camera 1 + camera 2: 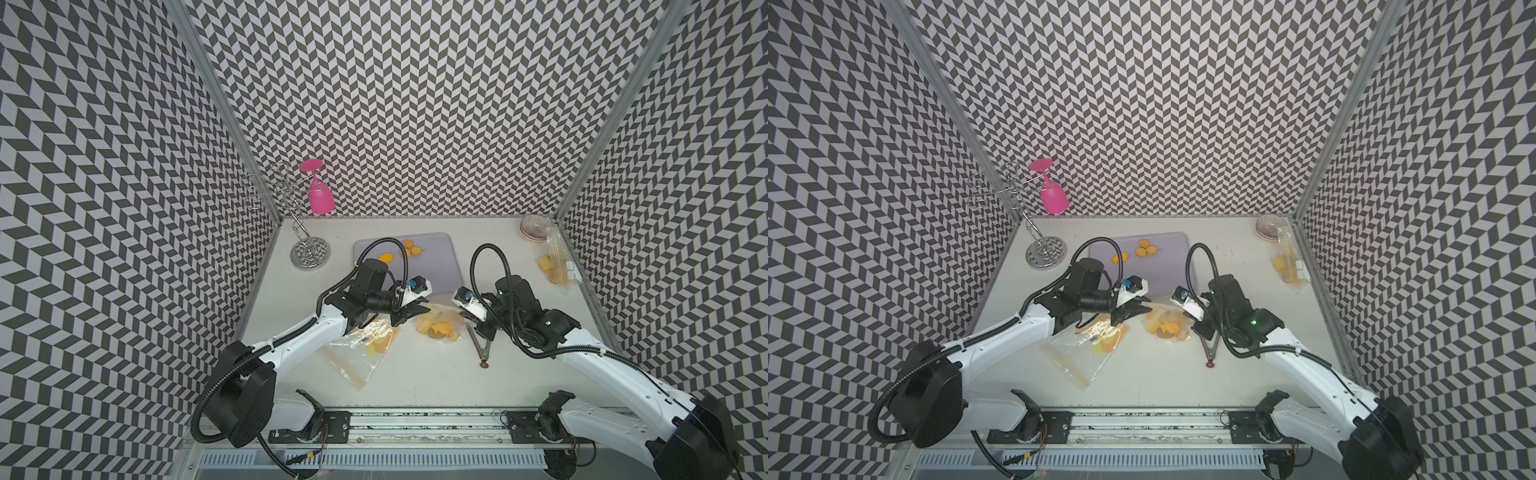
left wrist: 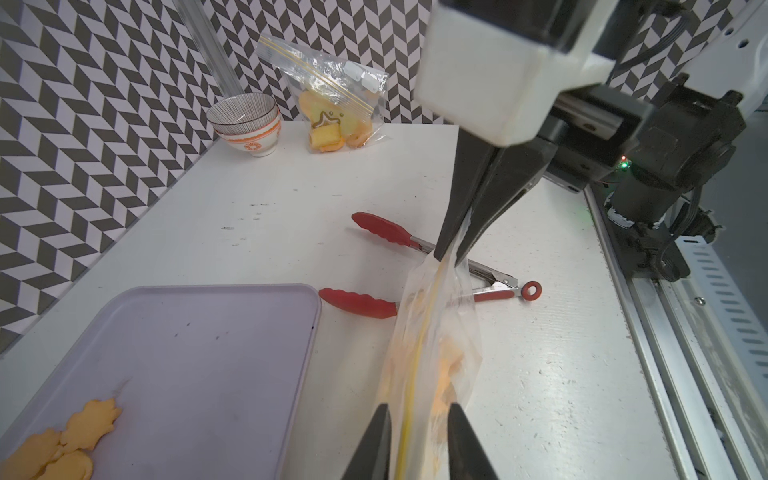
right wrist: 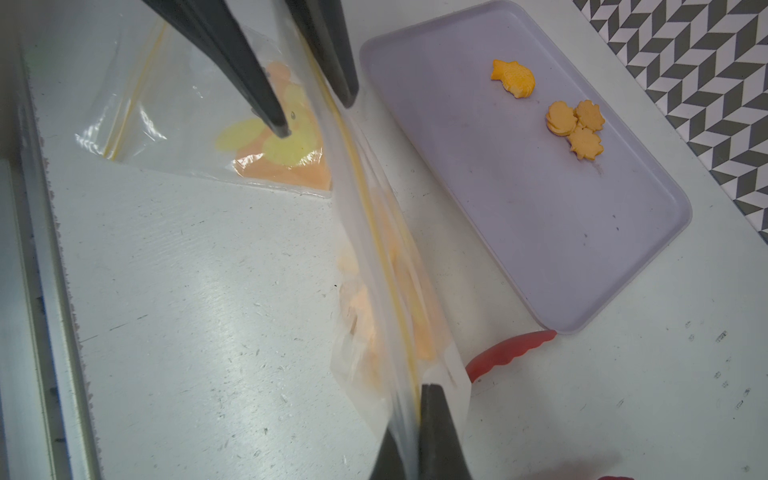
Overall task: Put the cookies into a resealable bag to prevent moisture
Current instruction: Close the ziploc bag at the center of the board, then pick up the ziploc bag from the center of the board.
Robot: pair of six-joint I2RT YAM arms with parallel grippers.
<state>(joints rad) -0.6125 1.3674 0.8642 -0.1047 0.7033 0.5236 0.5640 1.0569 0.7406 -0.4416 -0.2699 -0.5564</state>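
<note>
The left gripper [image 2: 419, 409] straddles the resealable bag [image 2: 436, 316] with jaws apart. Straight ahead, the right gripper [image 2: 451, 258] pinches its far end, red-tipped tongs [image 2: 359, 302] lying behind it.

Plastic, metal, rubbery red

Beside the tray [image 3: 540, 232], the bag [image 3: 374, 270] is thin, clear, glossy plastic; the tray itself smooth matt lilac; the table [image 3: 187, 291] under it matt white and scratched; the tongs [image 2: 382, 228] nearby bare metal with rubbery red tips.
</note>
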